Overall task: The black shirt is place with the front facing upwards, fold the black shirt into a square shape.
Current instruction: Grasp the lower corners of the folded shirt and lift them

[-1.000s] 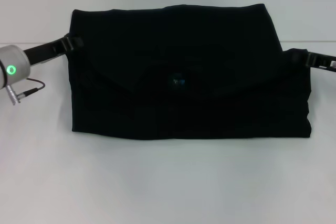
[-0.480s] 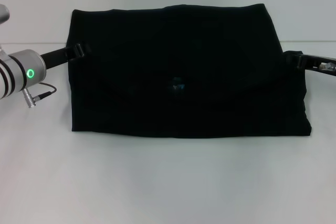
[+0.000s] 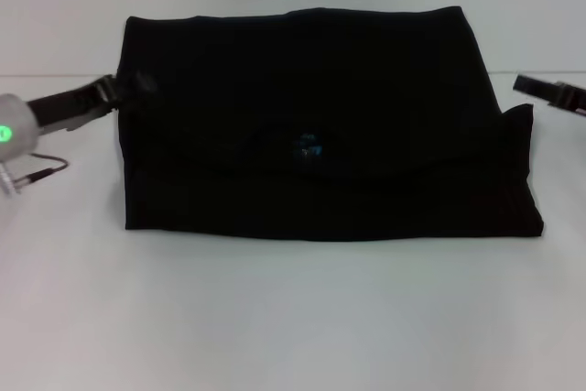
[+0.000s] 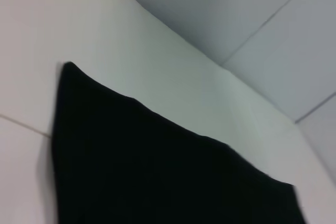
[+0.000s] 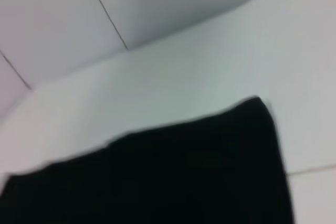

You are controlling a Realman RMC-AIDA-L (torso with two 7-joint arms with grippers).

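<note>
Left gripper (image 3: 114,93) sits at the shirt's (image 3: 320,125) left edge, near the upper left corner, touching or just overlapping the cloth there; whether its fingers are spread or pinching cannot be told, since black fingers merge with black fabric. Silver wrist with a green light shows further left of the shirt, with a thin cable below it.

Right gripper (image 3: 531,87) is off the shirt's right edge, near the upper right corner, apart from the cloth with white table (image 3: 293,318) between them. Finger state cannot be told.

Shirt lies on the table, folded into a wide rectangle, long side running left to right. A curved fold edge crosses the middle of the top layer. Small blue label (image 3: 309,146) shows near the centre of the shirt. Right edge of the shirt is slightly rumpled, with a raised point near the right gripper.

Both wrist views show only a black corner of the shirt on the white table, wall behind.
</note>
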